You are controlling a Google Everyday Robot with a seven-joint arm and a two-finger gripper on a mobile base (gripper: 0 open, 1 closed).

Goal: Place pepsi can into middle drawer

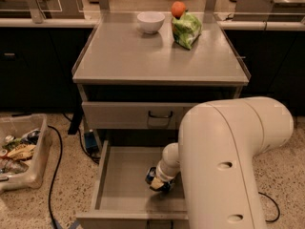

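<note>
no legible text, label or brand anywhere, pincer [158, 182] down inside the middle drawer [121, 175], at the pepsi can [150, 176]

My cream-white end effector [159, 181] down in the plain grey middle drawer [121, 182], blue pepsi can [151, 175] by it, grey surface [143, 56], white bowl [150, 22], green snack bag [187, 28], orange fruit [178, 8], speckled beige floor [62, 194]

Dim warm light, claw [158, 182] shadowed in drawer [123, 187]

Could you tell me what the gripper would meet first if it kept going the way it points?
The gripper points down into the wide grey metal drawer; the small blue pepsi can sits at its tip, then probably the drawer's floor.
</note>
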